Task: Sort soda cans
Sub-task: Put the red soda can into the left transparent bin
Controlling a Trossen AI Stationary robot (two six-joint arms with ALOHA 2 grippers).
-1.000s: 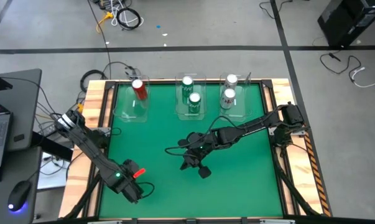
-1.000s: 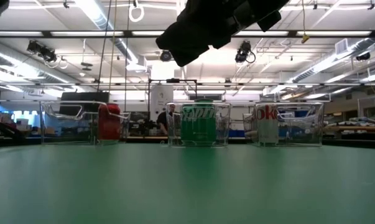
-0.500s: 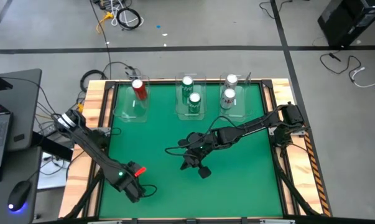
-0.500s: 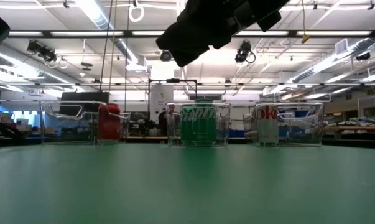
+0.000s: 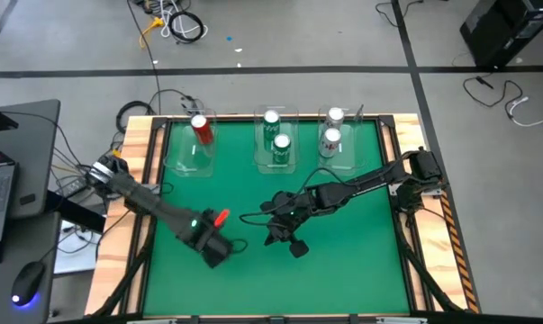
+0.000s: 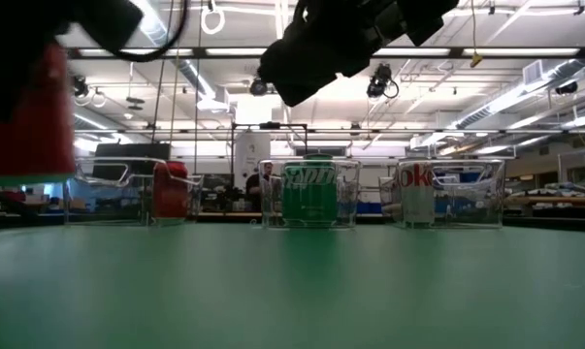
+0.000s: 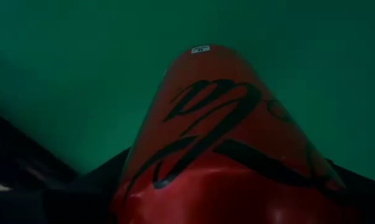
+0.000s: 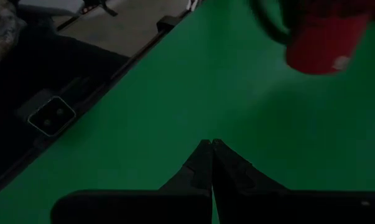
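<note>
High view looks straight down on the whole table (image 5: 343,270); low view looks level across it; wrist views sit close above the same green surface

A red soda can (image 7: 218,143) with dark lettering fills the view above green table (image 7: 81,62)

Red can (image 6: 25,116) blurred, cut off at low view's left edge.

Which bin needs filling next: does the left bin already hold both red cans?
No. The left bin holds one red can; the left gripper holds the other red can above the mat.
</note>
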